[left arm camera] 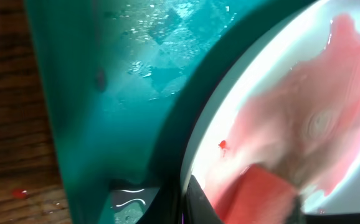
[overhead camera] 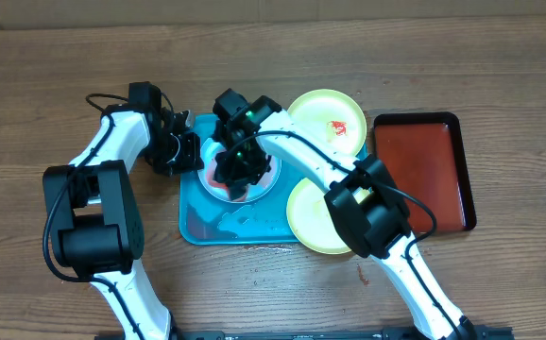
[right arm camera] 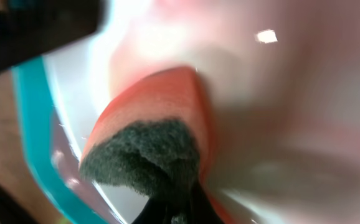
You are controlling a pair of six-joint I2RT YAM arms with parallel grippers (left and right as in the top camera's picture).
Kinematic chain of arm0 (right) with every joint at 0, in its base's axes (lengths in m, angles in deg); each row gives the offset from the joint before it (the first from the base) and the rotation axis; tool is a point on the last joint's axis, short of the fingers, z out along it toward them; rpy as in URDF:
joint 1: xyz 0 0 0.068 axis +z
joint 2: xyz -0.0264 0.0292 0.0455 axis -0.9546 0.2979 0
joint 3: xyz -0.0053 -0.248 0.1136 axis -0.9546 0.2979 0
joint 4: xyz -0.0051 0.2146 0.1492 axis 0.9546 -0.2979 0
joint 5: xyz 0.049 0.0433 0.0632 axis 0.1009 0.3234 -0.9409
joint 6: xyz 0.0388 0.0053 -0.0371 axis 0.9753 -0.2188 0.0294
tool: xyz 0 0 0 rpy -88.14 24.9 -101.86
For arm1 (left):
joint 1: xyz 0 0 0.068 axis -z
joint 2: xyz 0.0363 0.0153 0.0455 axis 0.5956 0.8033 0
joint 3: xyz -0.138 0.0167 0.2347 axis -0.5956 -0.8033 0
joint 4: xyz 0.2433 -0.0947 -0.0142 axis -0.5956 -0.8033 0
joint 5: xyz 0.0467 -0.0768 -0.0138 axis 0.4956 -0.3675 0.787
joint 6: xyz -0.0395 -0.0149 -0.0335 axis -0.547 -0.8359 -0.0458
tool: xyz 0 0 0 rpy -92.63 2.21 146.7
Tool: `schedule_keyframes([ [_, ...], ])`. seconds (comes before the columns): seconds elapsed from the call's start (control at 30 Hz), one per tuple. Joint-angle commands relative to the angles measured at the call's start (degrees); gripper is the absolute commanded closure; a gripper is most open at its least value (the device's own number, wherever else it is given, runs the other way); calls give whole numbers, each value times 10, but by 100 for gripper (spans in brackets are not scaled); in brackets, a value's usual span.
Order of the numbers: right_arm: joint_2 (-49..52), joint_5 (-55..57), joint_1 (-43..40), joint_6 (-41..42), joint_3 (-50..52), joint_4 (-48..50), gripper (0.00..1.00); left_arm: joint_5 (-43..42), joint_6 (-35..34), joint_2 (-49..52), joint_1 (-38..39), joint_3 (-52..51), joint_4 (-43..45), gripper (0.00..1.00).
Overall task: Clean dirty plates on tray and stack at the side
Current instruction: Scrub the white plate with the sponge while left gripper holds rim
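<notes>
The light blue plate, smeared pink-red, lies on the turquoise tray. My right gripper is shut on an orange sponge with a dark scouring side and presses it onto the plate near its front rim. My left gripper is at the plate's left rim. In the left wrist view its fingers close over the rim of the plate, above the wet tray. Two lime-yellow plates lie to the right: one with red sauce, one partly under my right arm.
A dark red, black-rimmed tray lies at the right on the wooden table. The near lime-yellow plate overlaps the turquoise tray's right edge. Only the right arm crosses over the tray's upper half.
</notes>
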Motion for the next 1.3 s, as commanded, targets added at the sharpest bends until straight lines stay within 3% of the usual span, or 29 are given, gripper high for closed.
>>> schedule_keyframes([
  [0.0,14,109,-25,-13,-35,-33,96,-12,9,5,-2,0,4,96],
  [0.13,14,256,-31,18,-63,-59,96,-12,9,5,-2,0,4,96],
  [0.33,17,327,-30,50,-60,-11,96,-12,9,5,-2,0,3,96],
  [0.47,18,316,-30,67,-59,44,96,-12,9,5,-1,0,2,96],
  [0.83,18,113,-6,58,-53,106,96,-12,9,5,0,0,3,96],
  [1.27,18,117,38,30,-53,66,96,-12,9,5,-1,0,6,96],
])
